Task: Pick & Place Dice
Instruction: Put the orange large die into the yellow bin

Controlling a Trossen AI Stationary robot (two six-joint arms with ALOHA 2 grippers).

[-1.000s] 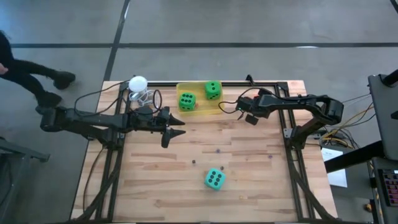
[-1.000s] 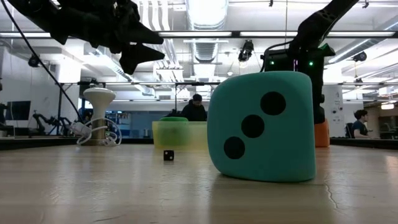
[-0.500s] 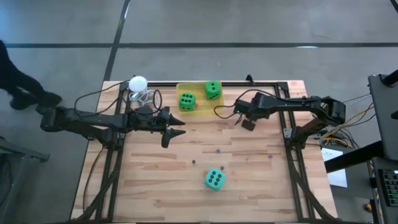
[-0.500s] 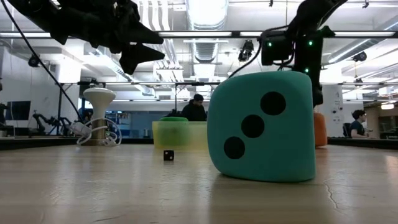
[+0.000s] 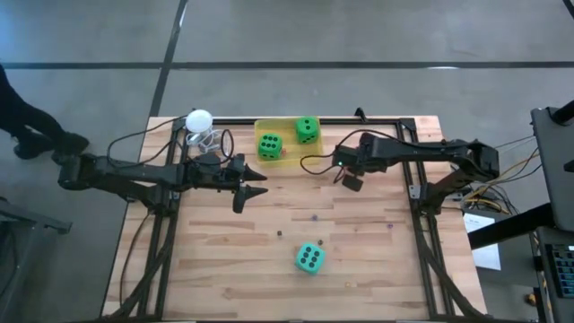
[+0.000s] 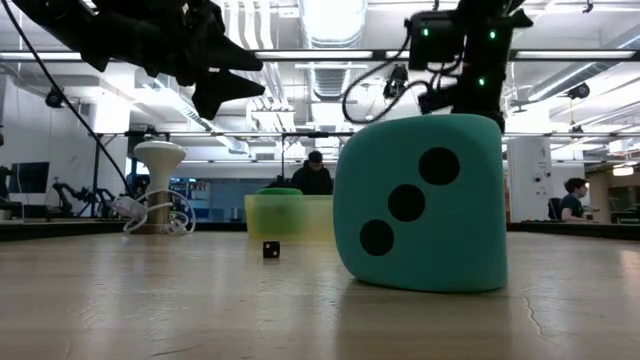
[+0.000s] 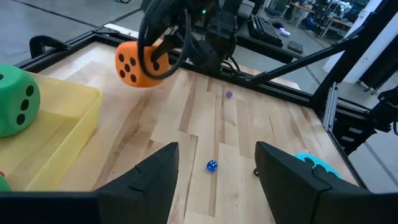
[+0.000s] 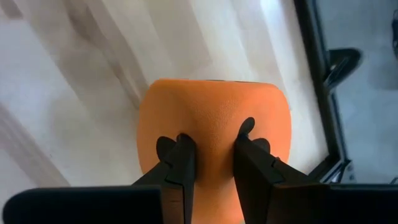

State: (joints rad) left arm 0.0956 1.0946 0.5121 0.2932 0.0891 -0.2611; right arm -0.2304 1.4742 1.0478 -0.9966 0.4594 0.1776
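An orange die [image 7: 140, 62] is held off the table by my right gripper [image 8: 211, 155], which is shut on it at the far right of the wooden table; the arm hides this die in the high view. Two green dice [image 5: 269, 145] [image 5: 307, 130] lie in a yellow tray [image 5: 291, 160] at the far edge. A teal die [image 5: 309, 258] rests on the table near the front and fills the low view [image 6: 420, 205]. My left gripper [image 7: 214, 180] hovers open at the centre left [image 5: 256, 184], touching nothing. My right gripper pinches the orange die between its two fingers [image 8: 180, 162], on two opposite faces [image 8: 211, 140]. The soft wall is dented in between them. The fingers slant down from above. The die hangs below them, clear of the table.
A white ball [image 5: 199, 119] on a stand with coiled cable sits at the far left corner. Tiny dice lie scattered on the wood: blue [image 7: 212, 165], purple [image 7: 228, 94], black [image 6: 271, 249]. A black frame [image 5: 421, 206] rims the table. People show in the room behind.
My right gripper has risen and gone toward the table's left and a little toward its near edge, tipping steeper. The orange die has gone with it, off the table where it stood behind the teal die.
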